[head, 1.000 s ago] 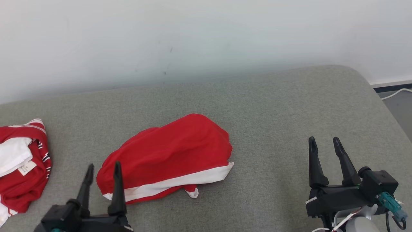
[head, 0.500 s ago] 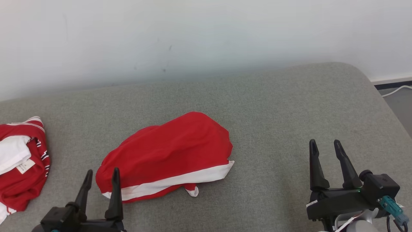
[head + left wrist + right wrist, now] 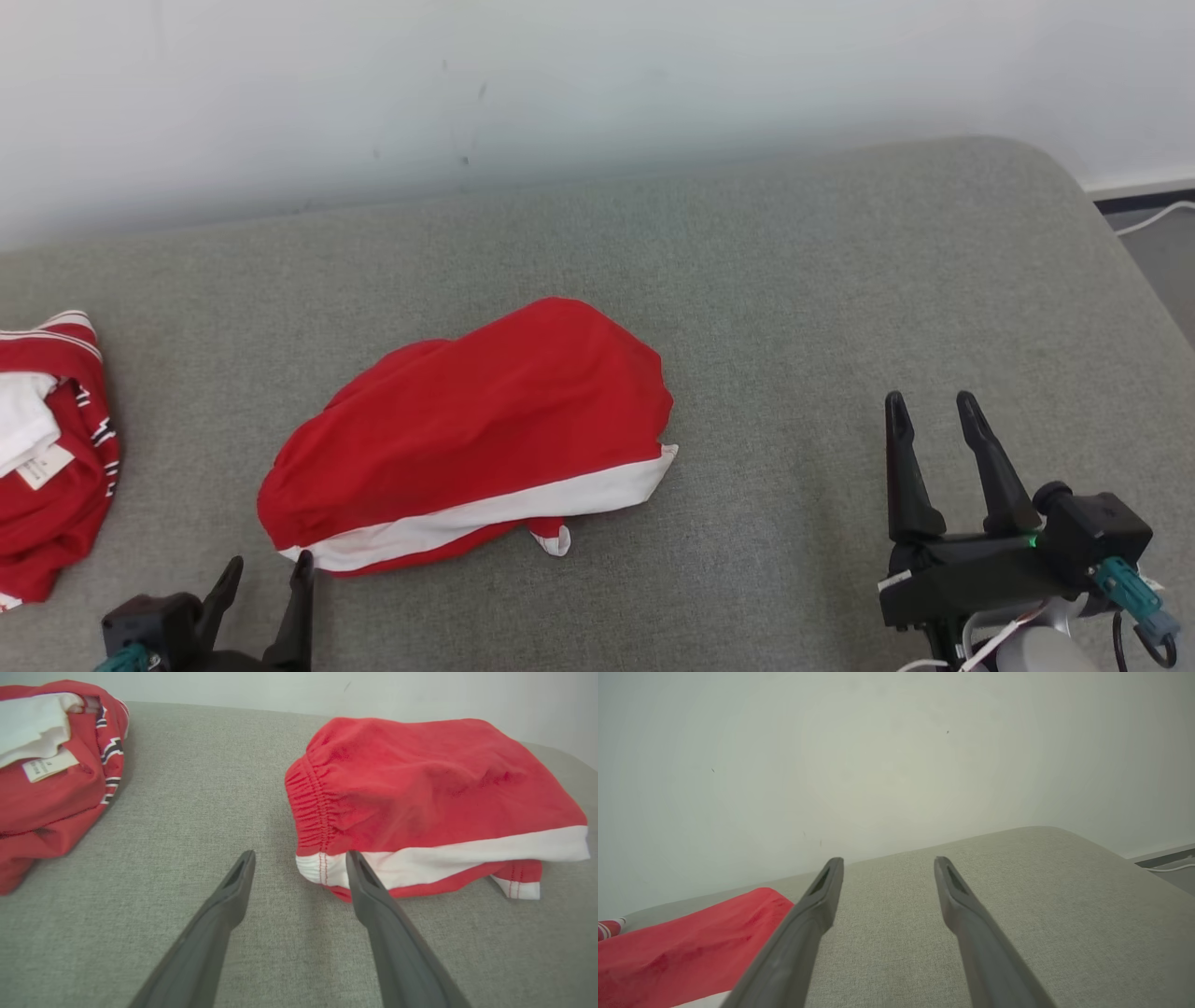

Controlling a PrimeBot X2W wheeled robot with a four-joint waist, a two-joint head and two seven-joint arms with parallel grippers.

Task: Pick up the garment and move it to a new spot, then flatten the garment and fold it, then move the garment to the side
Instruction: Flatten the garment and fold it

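Observation:
The garment [image 3: 476, 434] is a pair of red shorts with a white hem band, folded into a compact bundle in the middle of the grey cushion [image 3: 794, 308]. In the left wrist view the garment [image 3: 430, 802] shows its gathered waistband on the left. My left gripper [image 3: 266, 579] is open at the bottom left, just short of the bundle's near left corner, nothing between its fingers; in its own view the left gripper [image 3: 299, 861] points at that corner. My right gripper [image 3: 929, 411] is open and empty, well to the right of the garment. The right gripper [image 3: 887, 865] hovers over bare cushion.
A second red-and-white garment [image 3: 47, 457] with a label lies crumpled at the cushion's far left. A pale wall [image 3: 597, 84] runs along the back. The cushion's rounded right edge drops to a floor with a white cable [image 3: 1153, 217].
The head camera has tilted, shifting the whole scene up and left in the picture. My left gripper has come down toward the cushion, near the garment's near left corner. The garment lies as before.

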